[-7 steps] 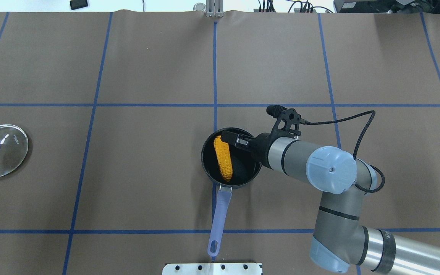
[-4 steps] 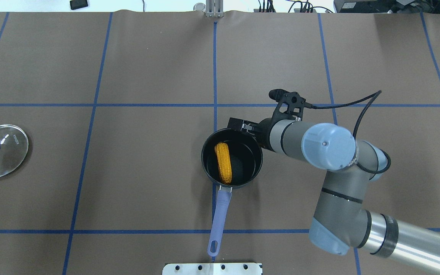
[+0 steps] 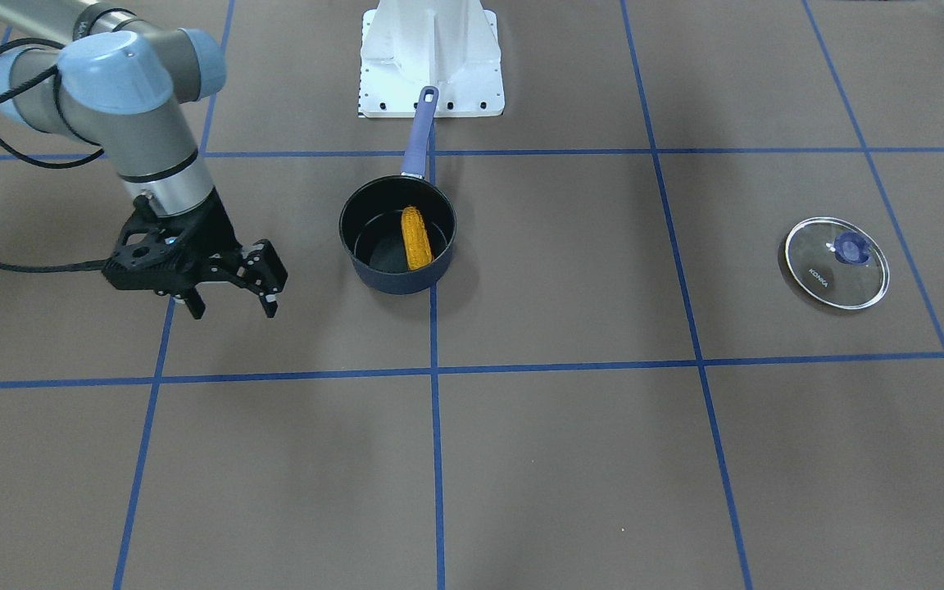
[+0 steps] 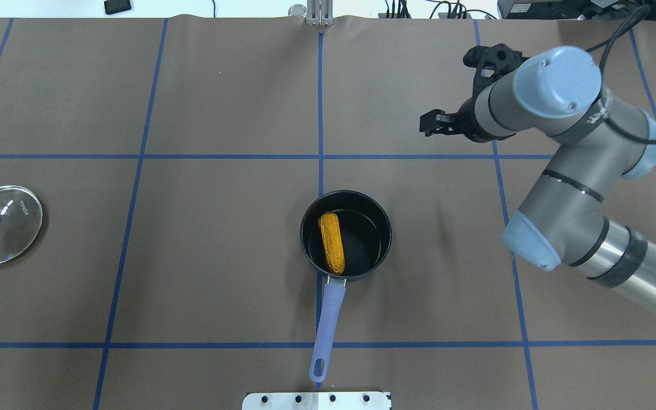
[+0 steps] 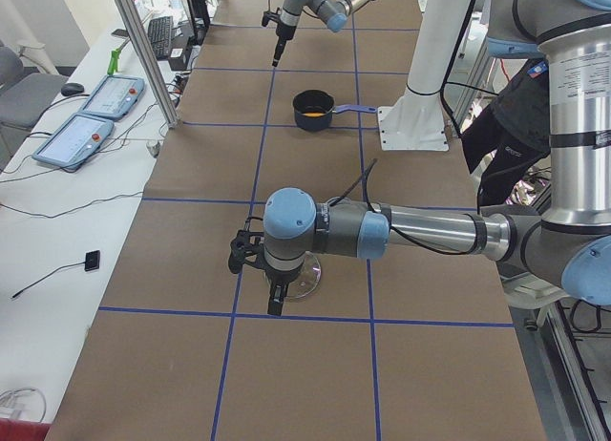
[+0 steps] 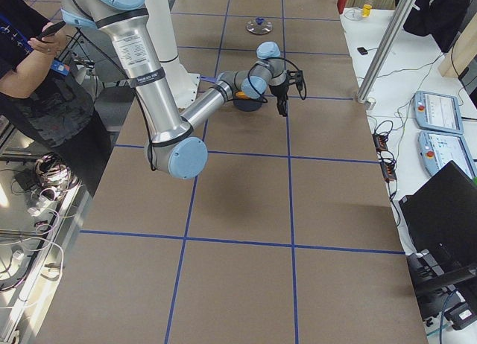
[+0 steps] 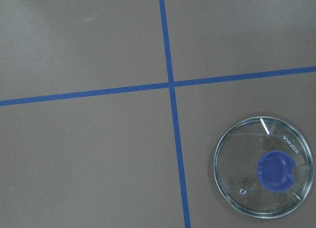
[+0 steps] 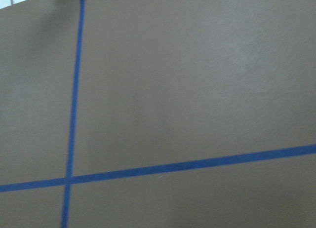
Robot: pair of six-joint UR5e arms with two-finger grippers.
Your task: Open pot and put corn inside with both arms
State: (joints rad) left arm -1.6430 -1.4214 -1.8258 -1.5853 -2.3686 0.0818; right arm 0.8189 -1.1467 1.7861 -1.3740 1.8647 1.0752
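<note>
The dark navy pot (image 4: pixel 387 234) stands open at the table's middle, its purple handle (image 4: pixel 328 319) pointing toward the robot's base. The orange-yellow corn (image 4: pixel 332 242) lies inside it, also seen in the front-facing view (image 3: pixel 415 238). My right gripper (image 3: pixel 233 307) is open and empty, hanging above the table well away from the pot (image 3: pixel 394 279); in the overhead view the gripper (image 4: pixel 427 124) is far beyond and right of the pot. My left gripper (image 5: pixel 275 303) shows only in the exterior left view, near the glass lid; it is open.
The round glass KONKA lid (image 4: pixel 0 225) lies flat on the table far to the left, also in the left wrist view (image 7: pixel 264 166). The white robot base (image 3: pixel 431 57) stands just behind the pot handle. Blue tape lines cross the brown table.
My right gripper has left the pot, where it was at the corn's tip, and swung far away to the back right. The corn stays lying in the pot.
</note>
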